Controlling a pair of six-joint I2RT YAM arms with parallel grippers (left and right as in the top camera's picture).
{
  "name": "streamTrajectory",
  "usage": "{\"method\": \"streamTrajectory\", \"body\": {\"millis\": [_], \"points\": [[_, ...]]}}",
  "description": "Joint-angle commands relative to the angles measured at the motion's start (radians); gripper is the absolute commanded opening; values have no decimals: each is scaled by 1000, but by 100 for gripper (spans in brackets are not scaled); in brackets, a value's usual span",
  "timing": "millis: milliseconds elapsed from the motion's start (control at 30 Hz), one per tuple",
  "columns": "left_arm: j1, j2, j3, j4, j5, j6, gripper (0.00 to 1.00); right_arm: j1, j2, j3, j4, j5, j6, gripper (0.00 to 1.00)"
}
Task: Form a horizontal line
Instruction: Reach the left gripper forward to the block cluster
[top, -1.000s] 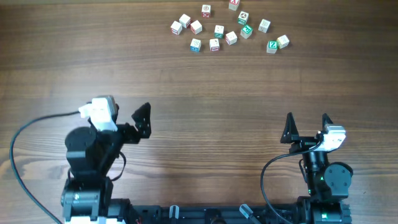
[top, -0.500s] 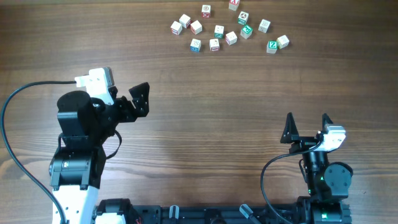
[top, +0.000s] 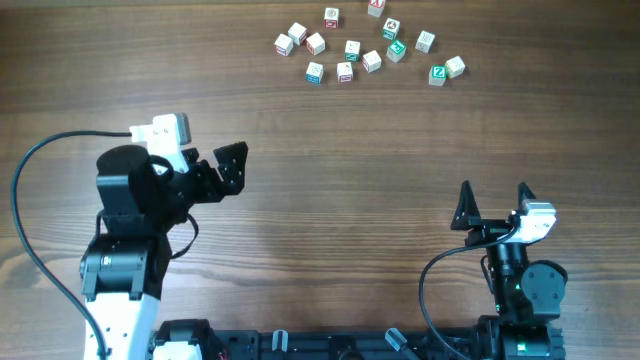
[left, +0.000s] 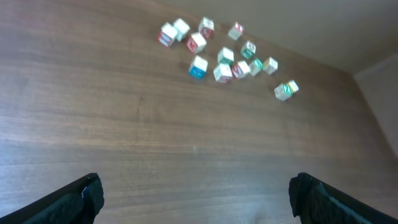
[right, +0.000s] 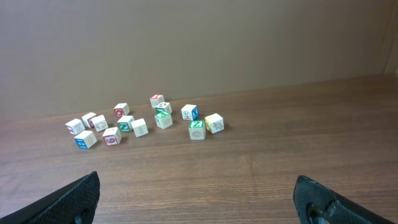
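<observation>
Pale wood, tiny, letter-printed: a loose cluster of cubes (top: 352, 48) sits at the far edge of the dark brown wood-grain tabletop (top: 330, 220), well apart from both arms. No horizontal line yet, by my read. The cubes lie at odd angles w/ uneven gaps.

The best start for a row is on the cluster's near side. The blue-printed pale wooden cube (top: 314, 72) and the red-printed pale wooden cube (top: 345, 72) lie near each other, approx. level, not touching. The green-faced pale wooden cube (top: 396, 50) sits farther back and to their right, w/ a plainer pale cube between. It would need bringing down to their level.

The left hand (top: 232, 165) is released, nothing in it. The left wrist view shows both black fingertips spread wide at the bottom corners, bare tabletop betw. them, cluster ahead near top centre. The arm stands forward of its base, angled toward the cubes. Prob. the reach step, w/ the wide spread there so the hand can drop over one cube.

The right hand (top: 494, 195) is likewise spread and empty, low by its base, fingers pointing at the far edge. It looks parked, likely to leave room for the other arm.

Main risk as I see it: the cubes are small and close together, so wide fingers coming down could nudge neighbours. The blue-printed one, at the cluster's edge w/ open space on its left, looks the easiest first pick.
</observation>
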Motion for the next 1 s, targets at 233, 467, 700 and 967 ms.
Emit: {"method": "streamTrajectory", "body": {"millis": [233,467,700,967], "points": [[-184,323,343,-153,-21,6,100,-3,0,-1,3,-15,19,99],[-310,628,564,-85,-100,41,100,-3,0,-1,3,-15,19,100],[-424,966,720,142,-316,237,97,-3,0,-1,3,-15,19,100],[-378,1322,1114,135,-370,239,90,-3,0,-1,3,-15,19,100]]}}
